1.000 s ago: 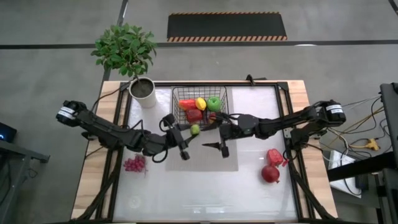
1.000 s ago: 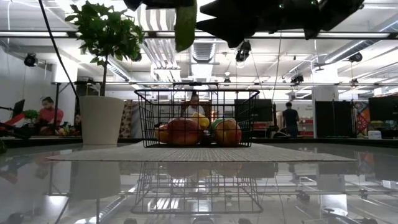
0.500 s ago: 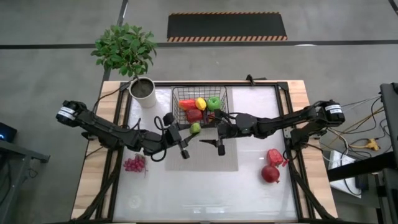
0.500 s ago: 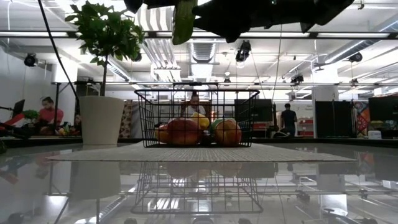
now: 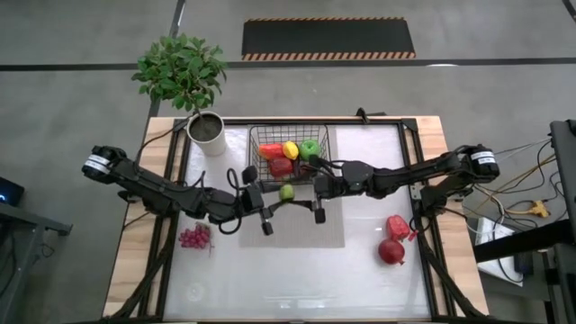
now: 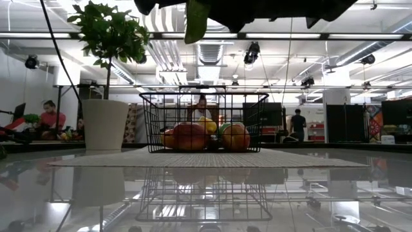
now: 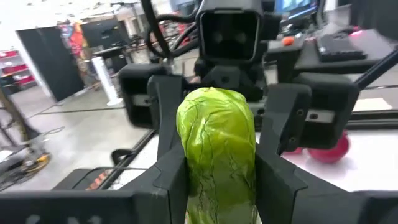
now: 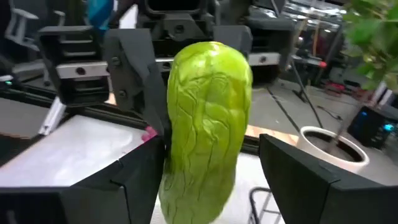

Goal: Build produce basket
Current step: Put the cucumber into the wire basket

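The black wire basket (image 5: 290, 158) stands on a grey mat at the table's far middle and holds red and yellow peppers plus a green and a red apple. In the air just near of it, my left gripper (image 5: 277, 197) is shut on a light-green, wrinkled cucumber (image 5: 286, 192). My right gripper (image 5: 306, 195) faces it, open, with its fingers (image 8: 140, 165) standing on either side of the cucumber's other end (image 8: 208, 112). I cannot tell whether they touch it. In the low view the cucumber (image 6: 195, 19) hangs high above the table. My left gripper pinches the cucumber between its two fingers (image 7: 171, 177), one on each side of the end nearer to it (image 7: 217, 168). It comes level from the table's left, with the fingers lying along the cucumber. The cucumber is lifted clear and points at the right gripper.
A white pot (image 5: 207, 133) with a leafy plant stands left of the basket. Purple grapes (image 5: 194, 237) lie on the table's left part. Two red fruits (image 5: 392, 250) lie on its right part. People sit and stand in the room beyond the table.
The two grippers still face each other above the mat. The right gripper has risen slightly and closed a little, and its open fingers flank the free end. The cucumber has shifted slightly toward the table's right.
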